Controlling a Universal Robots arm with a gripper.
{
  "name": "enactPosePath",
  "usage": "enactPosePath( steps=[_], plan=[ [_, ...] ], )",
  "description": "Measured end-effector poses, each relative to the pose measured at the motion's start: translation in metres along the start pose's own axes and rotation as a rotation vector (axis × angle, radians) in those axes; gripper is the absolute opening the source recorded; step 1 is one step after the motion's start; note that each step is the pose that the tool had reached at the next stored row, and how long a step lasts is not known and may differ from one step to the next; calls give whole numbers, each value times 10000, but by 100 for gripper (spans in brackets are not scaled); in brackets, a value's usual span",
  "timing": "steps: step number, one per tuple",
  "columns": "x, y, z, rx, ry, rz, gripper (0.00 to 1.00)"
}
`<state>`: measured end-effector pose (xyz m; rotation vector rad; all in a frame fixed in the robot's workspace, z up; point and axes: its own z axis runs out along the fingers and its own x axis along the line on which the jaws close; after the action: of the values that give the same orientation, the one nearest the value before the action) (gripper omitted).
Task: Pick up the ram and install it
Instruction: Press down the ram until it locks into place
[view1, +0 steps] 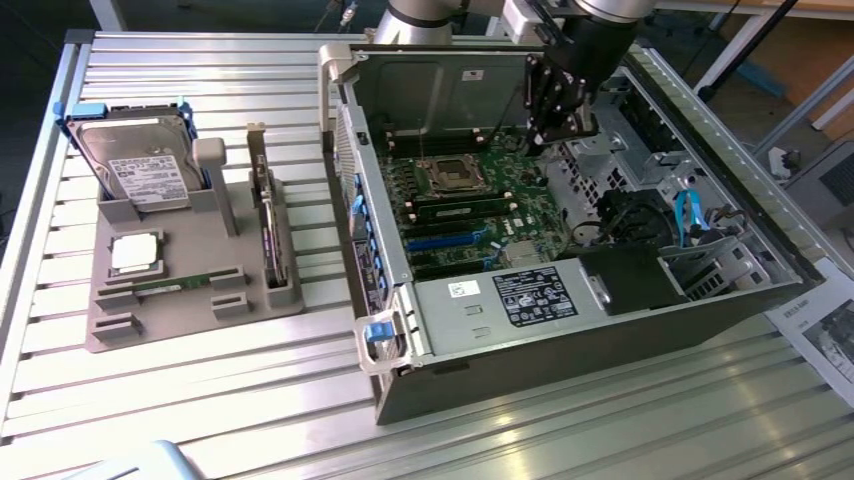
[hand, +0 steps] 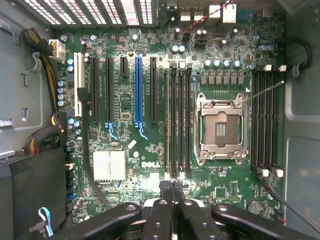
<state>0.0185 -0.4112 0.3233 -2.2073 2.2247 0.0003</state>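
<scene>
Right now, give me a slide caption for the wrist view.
Shut tool over the motherboard, by the memory slots beside the empty processor socket.

Worktop (view1: 200, 400): parts holder (view1: 187, 330) on the exterior view's left, open computer case (view1: 534, 360) on the right. In holder: hard drive (view1: 140, 170) at far end, processor chip (view1: 134, 252) before it, ram (view1: 171, 288) nearer still, expansion card (view1: 271, 235) upright along the case-side edge. Motherboard (view1: 467, 200) inside case.

The thin green ram (view1: 174, 286) apparently stands on edge in the grey tray (view1: 200, 245).
</scene>
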Motion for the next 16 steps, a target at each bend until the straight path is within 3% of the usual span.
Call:
enactPosePath(
  steps=[7, 16],
  plan=[
    [0, 0, 12, 1, -7, 1, 10],
    [0, 1, 94, 0, -8, 1, 10]
  ],
)
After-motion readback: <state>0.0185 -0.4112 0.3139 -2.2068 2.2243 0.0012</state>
